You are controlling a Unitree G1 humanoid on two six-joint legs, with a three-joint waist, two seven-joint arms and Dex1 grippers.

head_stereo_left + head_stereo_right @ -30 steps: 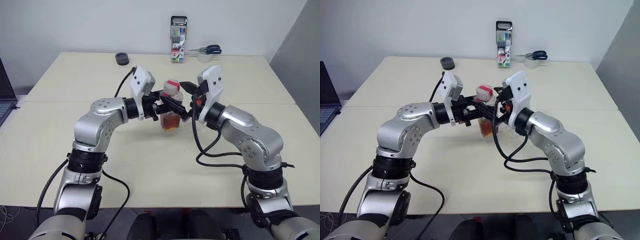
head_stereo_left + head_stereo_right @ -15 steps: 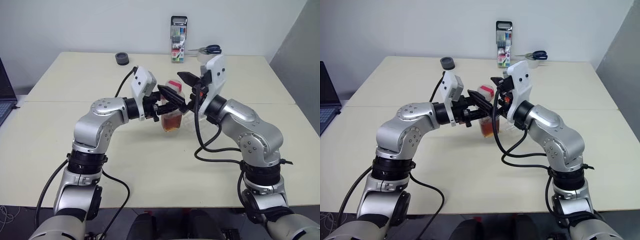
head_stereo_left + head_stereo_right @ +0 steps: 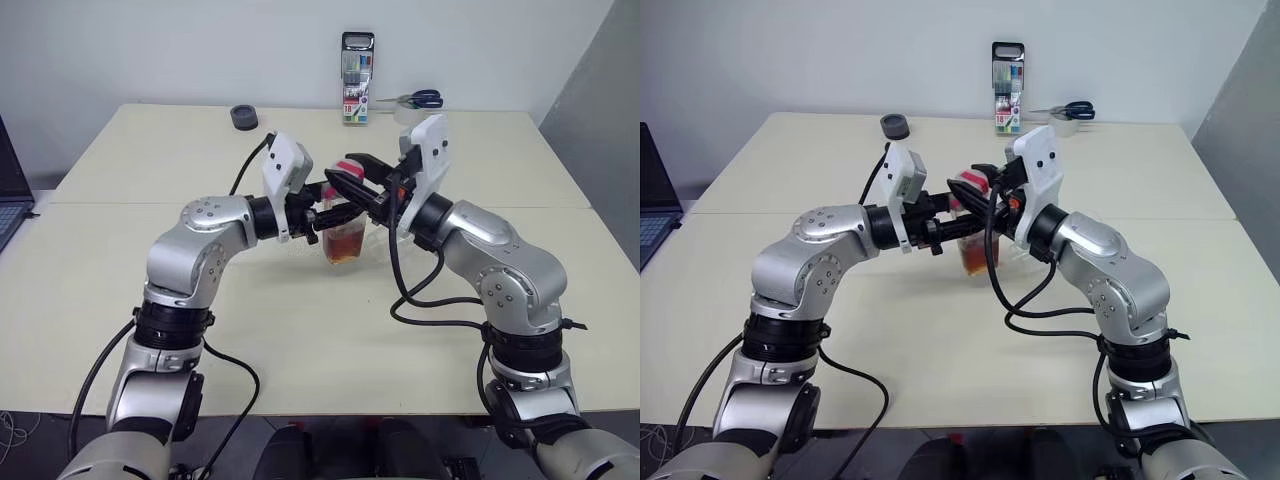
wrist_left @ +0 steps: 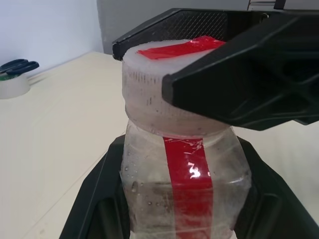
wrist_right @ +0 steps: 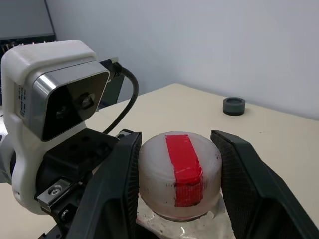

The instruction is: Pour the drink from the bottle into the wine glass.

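A: Item one, the bottle (image 4: 187, 194)?
B: Small, clear plastic, red strip down its side. It stands upright above the middle of the table (image 3: 120, 260), between the two arms. The left gripper (image 3: 335, 212) pinches its body from both sides, fingers (image 4: 94, 199) pressed against the plastic.

A: The drink (image 3: 343, 243)?
B: Reddish-brown, filling the lower part of the bottle.

A: The cap (image 5: 180, 174)?
B: Whitish, red tape across its top, still seated on the neck. The right gripper (image 5: 179, 194) comes at it from the other side, one finger on each side of the cap. In the right wrist view the fingers (image 5: 117, 184) sit close against it; whether they press it firmly I cannot tell.

A: The wine glass (image 3: 398, 228)?
B: A faint clear shape behind the right arm, just beside the bottle; little of it can be made out.

A: Other stock on the table?
B: At the far edge: a dark round tape roll (image 3: 243, 117), a standing pack of markers (image 3: 357, 78), blue-handled scissors (image 3: 415, 99).
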